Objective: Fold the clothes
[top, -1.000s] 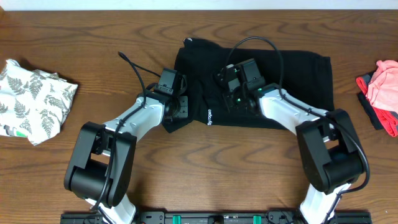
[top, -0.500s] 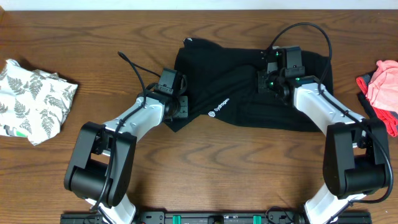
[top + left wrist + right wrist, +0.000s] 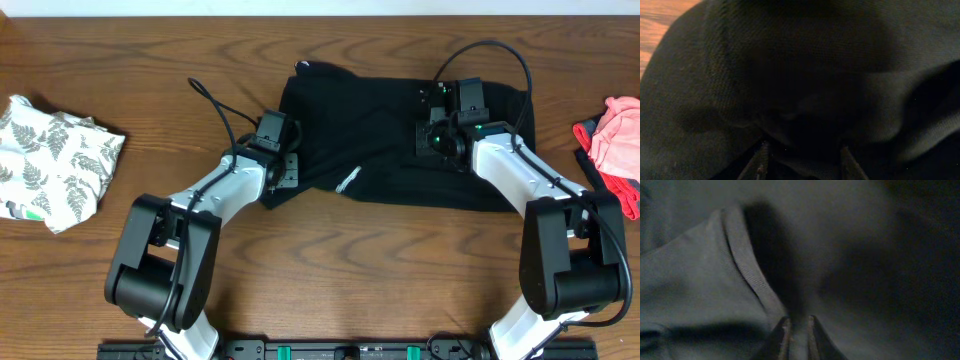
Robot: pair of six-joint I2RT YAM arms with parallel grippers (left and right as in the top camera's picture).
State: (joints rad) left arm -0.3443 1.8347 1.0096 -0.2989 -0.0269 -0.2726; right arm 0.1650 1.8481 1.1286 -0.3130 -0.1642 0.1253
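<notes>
The clothes in play are a large black garment (image 3: 390, 110) lying crumpled across the middle of the wooden table (image 3: 330, 270). A white logo (image 3: 348, 182) shows as a thin streak near its front edge. My left gripper (image 3: 288, 172) rests on the garment's front left corner. In the left wrist view my left gripper (image 3: 802, 162) is open, and a fold of the black garment (image 3: 805, 65) lies between its fingers. My right gripper (image 3: 430, 138) sits on the garment's right half. In the right wrist view my right gripper (image 3: 797, 335) shows a narrow gap, beside a ribbed hem (image 3: 747, 265).
A white fern-print garment (image 3: 55, 160) lies bunched at the table's left edge. At the right edge a pink piece (image 3: 618, 140) lies over a black piece with red trim (image 3: 600, 175). Cables loop above both wrists.
My right gripper moved from the garment's middle to its right half, dragging fabric along, and its jaws have just parted slightly. The logo patch has turned edge-on. My left arm has stayed put.
</notes>
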